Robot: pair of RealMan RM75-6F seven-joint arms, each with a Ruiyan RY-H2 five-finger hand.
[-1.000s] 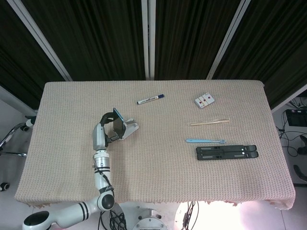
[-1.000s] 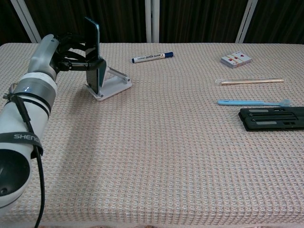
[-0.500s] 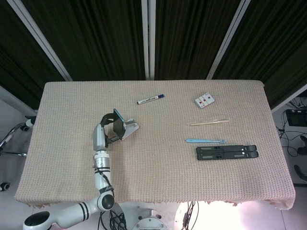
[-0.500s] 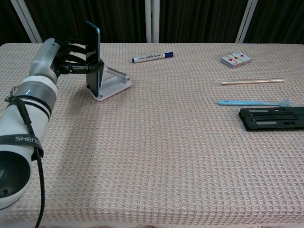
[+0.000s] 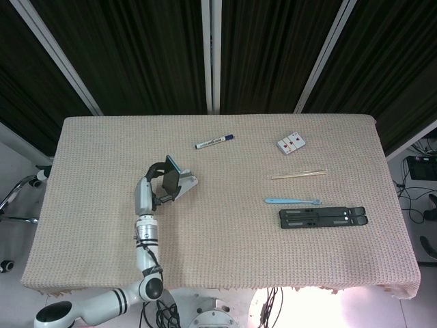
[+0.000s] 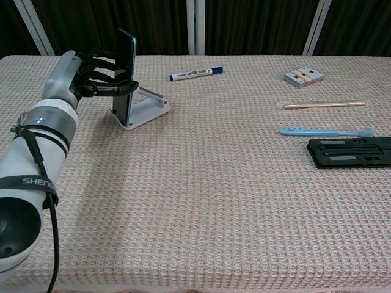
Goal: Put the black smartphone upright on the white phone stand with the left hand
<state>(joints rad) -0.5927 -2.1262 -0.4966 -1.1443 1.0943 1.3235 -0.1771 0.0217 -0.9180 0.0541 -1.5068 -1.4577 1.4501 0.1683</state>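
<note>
— Chest view first: what sits nearest the front edge of the table (image 6: 201,232)?

— Bare woven beige cloth, and the left arm coming in over the front-left corner. Further in, the left hand (image 6: 91,76) has its fingers wrapped round the black smartphone (image 6: 125,76), gripping it by its edges.

— And where is the phone?

— Upright, in the left half of the surface, its lower end at the white phone stand (image 6: 143,110), which lies just beside the hand. Whether it rests fully in the stand I cannot tell.

— The right side?

— Near the right edge a black folded stand (image 6: 351,152), behind it a light-blue toothbrush (image 6: 327,131), then a thin wooden stick (image 6: 324,105), then a small card box (image 6: 303,77).

— Toward the far edge?

— A blue-capped marker (image 6: 195,73), about mid-width.

— The room, from the head view?

— Dark pleated curtains (image 5: 150,48) with pale poles behind the far edge, cables on the floor at right. The right hand shows only its black fingertips, at the right edge of this view.
</note>
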